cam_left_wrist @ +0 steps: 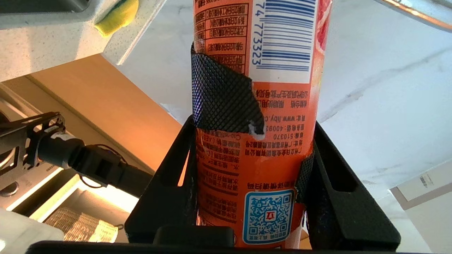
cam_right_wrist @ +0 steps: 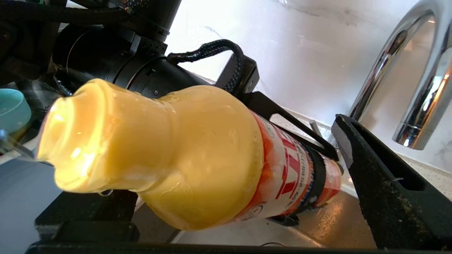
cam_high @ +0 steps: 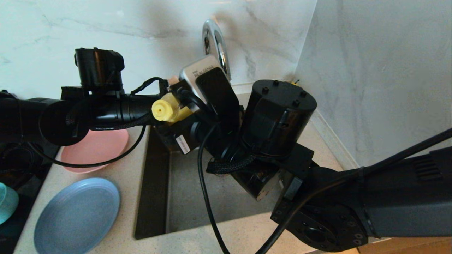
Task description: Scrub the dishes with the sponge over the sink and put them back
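The left gripper (cam_left_wrist: 247, 165) is closed around the orange plastic bottle with yellow cap (cam_left_wrist: 254, 106), held sideways over the steel sink (cam_high: 183, 197), probably for dosing soap, while the right gripper (cam_right_wrist: 212, 211) waits wide open around the cap and the yellow-green sponge (cam_left_wrist: 118, 16) lies far off on the counter (cam_left_wrist: 42, 46).

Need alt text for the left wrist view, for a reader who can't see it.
The left gripper is shut on an orange bottle, its printed label and barcode filling the middle of the view against a white marble wall. The yellow sponge lies on a pale countertop edge, apart from the bottle.
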You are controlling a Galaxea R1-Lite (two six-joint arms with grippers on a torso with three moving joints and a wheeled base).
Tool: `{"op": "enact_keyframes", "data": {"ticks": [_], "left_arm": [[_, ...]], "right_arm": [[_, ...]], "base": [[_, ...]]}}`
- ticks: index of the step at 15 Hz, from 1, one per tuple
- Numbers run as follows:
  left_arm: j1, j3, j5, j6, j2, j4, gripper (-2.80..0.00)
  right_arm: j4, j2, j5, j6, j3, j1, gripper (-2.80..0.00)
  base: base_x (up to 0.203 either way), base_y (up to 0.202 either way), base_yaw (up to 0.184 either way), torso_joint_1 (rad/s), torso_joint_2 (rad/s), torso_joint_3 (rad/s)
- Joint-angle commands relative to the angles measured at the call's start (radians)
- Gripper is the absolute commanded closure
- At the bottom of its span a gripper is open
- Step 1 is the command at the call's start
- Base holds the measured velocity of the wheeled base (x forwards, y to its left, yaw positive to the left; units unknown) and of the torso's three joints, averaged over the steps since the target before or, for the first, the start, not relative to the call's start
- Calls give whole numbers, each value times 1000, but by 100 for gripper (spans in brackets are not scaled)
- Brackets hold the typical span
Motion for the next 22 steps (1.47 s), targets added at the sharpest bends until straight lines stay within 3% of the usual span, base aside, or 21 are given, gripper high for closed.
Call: {"op": "enact_keyframes", "data": {"ticks": [1, 22], "left_arm": [[1, -3, -15, -10, -23, -1, 0], [-9, 16, -44, -10, -30, -7, 0]], "right_arm": [[-10, -24, -3, 0, 33, -16, -280], [28, -7, -3, 10, -61, -17, -280]], "base": [[0, 0, 0, 0, 0, 0], [0, 0, 0, 0, 0, 0]]}}
